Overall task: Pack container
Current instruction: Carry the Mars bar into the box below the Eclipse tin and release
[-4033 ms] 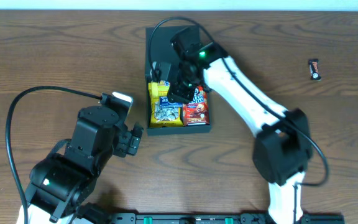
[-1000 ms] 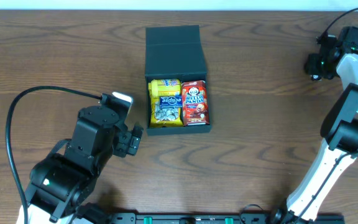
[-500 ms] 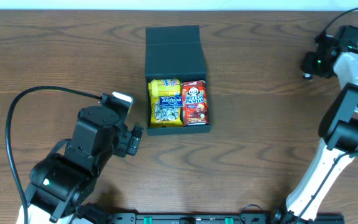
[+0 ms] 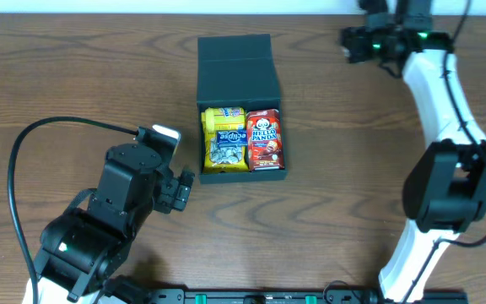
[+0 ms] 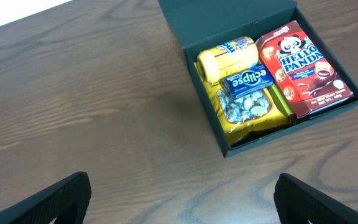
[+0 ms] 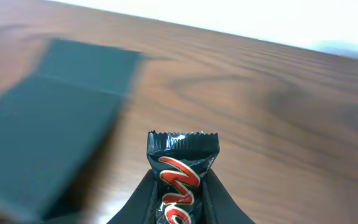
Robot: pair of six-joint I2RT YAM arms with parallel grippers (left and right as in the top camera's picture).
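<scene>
The container (image 4: 237, 72) is a black box at mid table, its flap lid lying open behind it. Inside lie a yellow packet (image 4: 224, 139) with a blue Eclipse pack on top and a red Hello Panda box (image 4: 265, 139). My right gripper (image 4: 350, 44) hovers at the back of the table, right of the container, shut on a black chocolate bar (image 6: 182, 155) with red lettering. The right wrist view shows the container (image 6: 48, 118) blurred at left. My left gripper (image 4: 182, 190) stands open, with nothing in it, near the container's front left corner (image 5: 225, 149).
The brown wooden table (image 4: 83, 67) ends at a pale back edge (image 6: 278, 25) just beyond my right gripper. A black cable (image 4: 57, 127) loops over the left arm.
My right gripper closed on the chocolate bar at the far right, lifted it and swung left along the back of the table toward the container. The left arm has not moved.
</scene>
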